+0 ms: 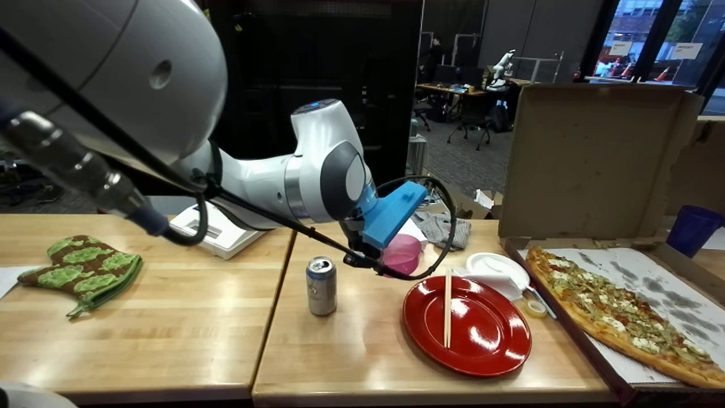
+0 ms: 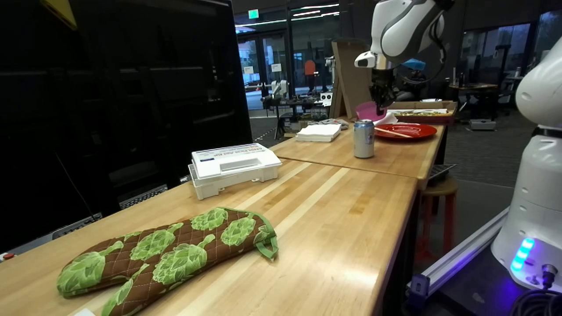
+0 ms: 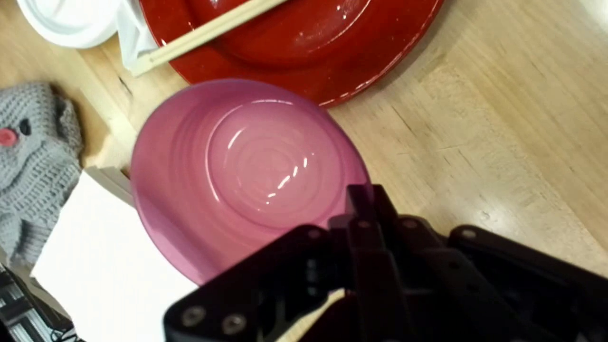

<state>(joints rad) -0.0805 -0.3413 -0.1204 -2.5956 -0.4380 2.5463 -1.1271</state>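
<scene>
Jaws astride rim of pink bowl (image 3: 266, 166)

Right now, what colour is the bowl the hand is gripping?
The bowl is plain pink, with no printed pattern visible; the wrist view shows it best.

Round glossy bowl (image 3: 270, 161): plain pink. Round glossy plate (image 1: 478, 326): plain red. Quilted fabric oven mitt (image 2: 175, 252): brown ground, green artichoke print, green trim.

Light from above glares on the red plate (image 1: 493, 309), the wooden tabletop (image 2: 333, 245) near its edge and the pink bowl (image 3: 275, 161), the wrist view overexposes the white stack (image 3: 109, 270), and bluish windows (image 1: 626, 28) brighten an otherwise dim background.
</scene>
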